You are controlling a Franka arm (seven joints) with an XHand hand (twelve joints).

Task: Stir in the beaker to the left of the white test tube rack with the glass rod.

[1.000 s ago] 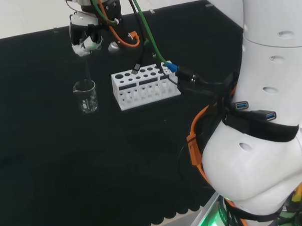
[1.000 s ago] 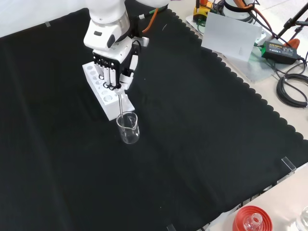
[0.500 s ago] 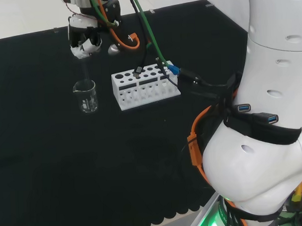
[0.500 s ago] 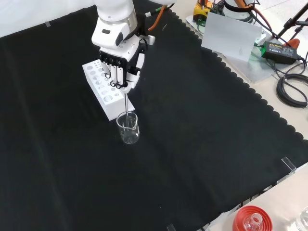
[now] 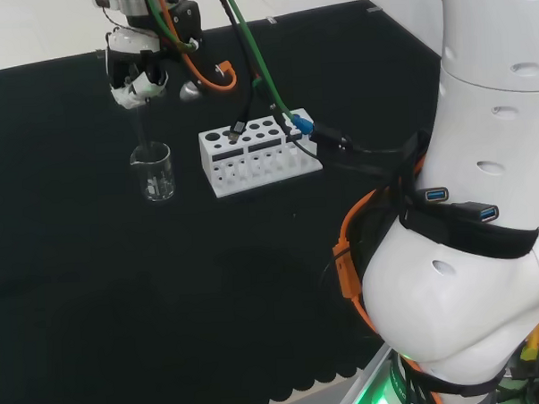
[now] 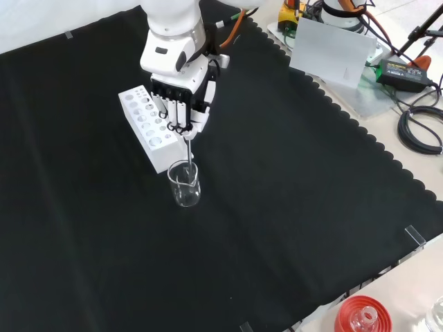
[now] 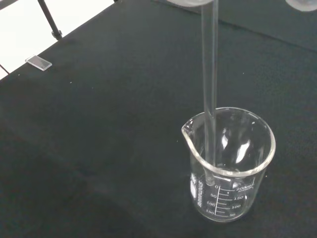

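Bench's got a black cloth (image 6: 291, 207) over it, with a clear glass beaker (image 6: 185, 185) sitting just beside a white test tube rack (image 6: 149, 135).

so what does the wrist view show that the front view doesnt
Wrist view alone: the beaker's printed scale, and the glass rod's tip down inside it.

Front view alone: the hand with fingers curled on the rod, the white test tube rack, and a red ribbed stand.

Both: rod in the beaker on black cloth.
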